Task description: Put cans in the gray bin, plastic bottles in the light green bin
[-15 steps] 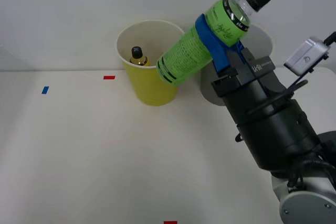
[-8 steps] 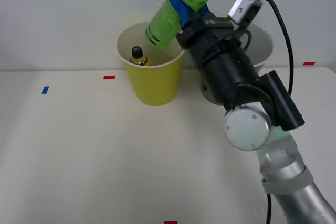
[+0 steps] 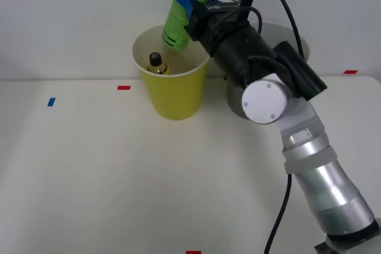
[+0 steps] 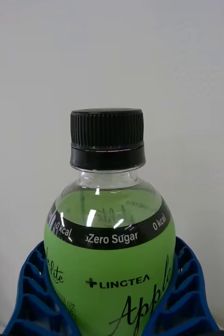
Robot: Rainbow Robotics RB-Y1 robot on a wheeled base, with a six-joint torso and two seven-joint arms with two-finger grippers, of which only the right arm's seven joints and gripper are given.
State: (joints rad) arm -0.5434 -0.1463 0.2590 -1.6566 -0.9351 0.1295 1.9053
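Two blue ribbed fingers [image 4: 30,294] of my right jaws [image 3: 189,1] are clamped on the green bottle [image 3: 181,17], one on each side of its upper body below the black band reading "Zero Sugar". The wrist view shows its black cap [image 4: 107,137] screwed on. In the front view I hold the bottle nearly upright, leaning a little, its base just above the back rim of the light green bin [image 3: 174,90]. Inside that bin stands the amber bottle [image 3: 156,65], black cap up, near the wall on my left. The gray bin [image 3: 293,43] sits behind my arm, just right of the green one, mostly hidden. Both bins stand on the pale worktop [image 3: 107,171], which carries small red and blue tape marks
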